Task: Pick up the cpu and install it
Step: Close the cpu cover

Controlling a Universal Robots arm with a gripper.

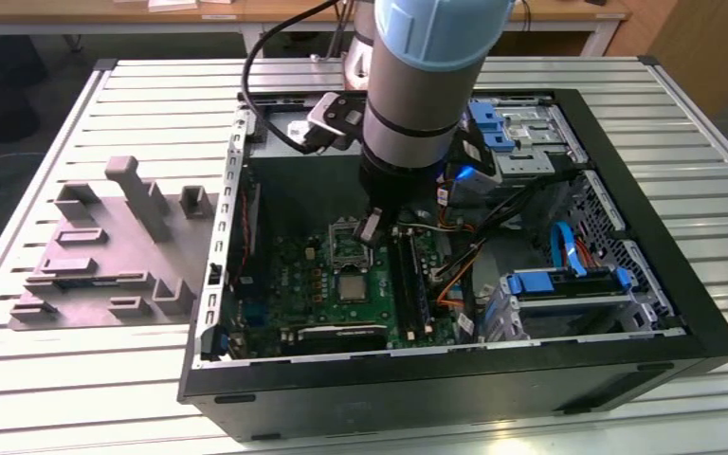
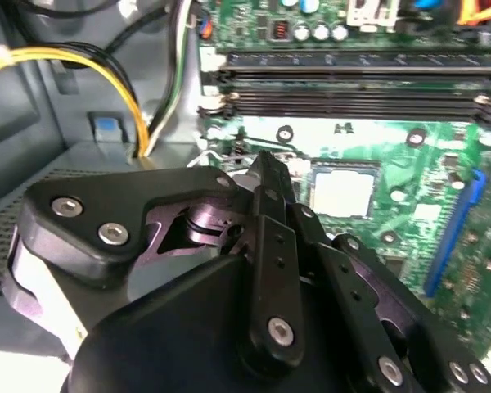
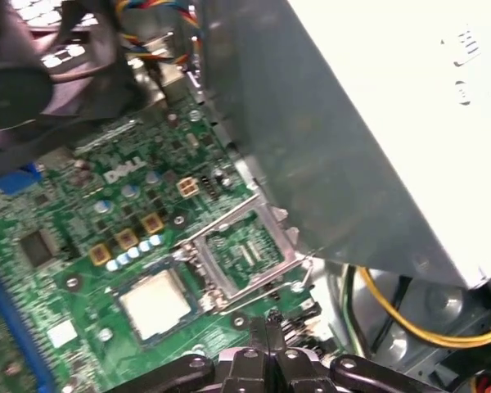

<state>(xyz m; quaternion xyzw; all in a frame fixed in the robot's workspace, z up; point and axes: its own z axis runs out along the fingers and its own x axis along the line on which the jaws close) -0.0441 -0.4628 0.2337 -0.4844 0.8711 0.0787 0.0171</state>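
The cpu (image 1: 354, 285) is a small pale silver square lying flat in its socket on the green motherboard, seen in both wrist views (image 2: 341, 190) (image 3: 153, 301). Beside it the dark metal socket frame (image 3: 247, 249) is swung open, with a thin lever wire along its edge. My gripper (image 1: 368, 230) hangs inside the open computer case, just above the board next to that frame. Its fingers are shut together in both wrist views (image 2: 266, 166) (image 3: 268, 321), with nothing visible between them. The fingertips sit a short way from the cpu, near the frame's lever side.
The grey power-supply box (image 3: 352, 139) stands close beside the gripper, with yellow cables (image 2: 131, 90) under it. Memory slots (image 2: 352, 82) run along the board. Blue drive caddies (image 1: 567, 280) fill the case's right side. A grey moulded fixture (image 1: 105, 251) sits on the slatted table at the exterior view's left.
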